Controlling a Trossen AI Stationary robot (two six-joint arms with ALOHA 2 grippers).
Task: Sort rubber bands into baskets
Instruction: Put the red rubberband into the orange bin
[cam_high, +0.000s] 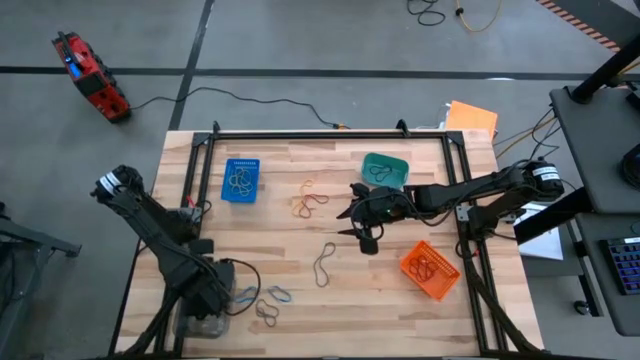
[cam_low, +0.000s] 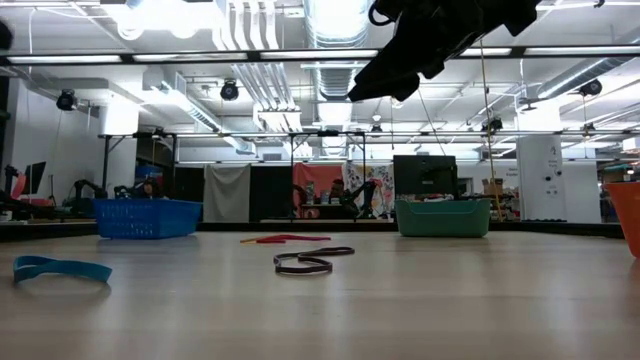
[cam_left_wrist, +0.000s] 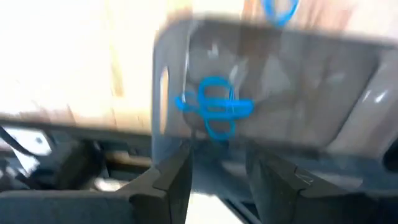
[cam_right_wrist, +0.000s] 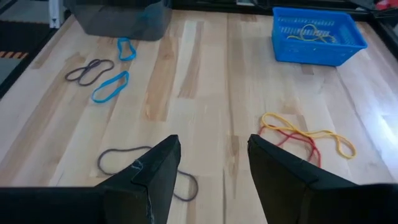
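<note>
Rubber bands (cam_left_wrist: 214, 107), blue, in clear basket (cam_left_wrist: 348, 81), left wrist only; both arms' fingers released.

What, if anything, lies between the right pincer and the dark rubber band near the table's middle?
Nothing visible. The right pincer, jaws open, hangs above bare wood, and the dark rubber band lies flat just ahead of it in the right wrist view. The yellow and red bands lie off to one side, clear of that path.

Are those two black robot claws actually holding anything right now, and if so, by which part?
Nothing is held. The left gripper stands open over the clear-grey translucent basket, blue rubber bands lying inside. The right gripper hovers open and empty above the wooden table.
</note>
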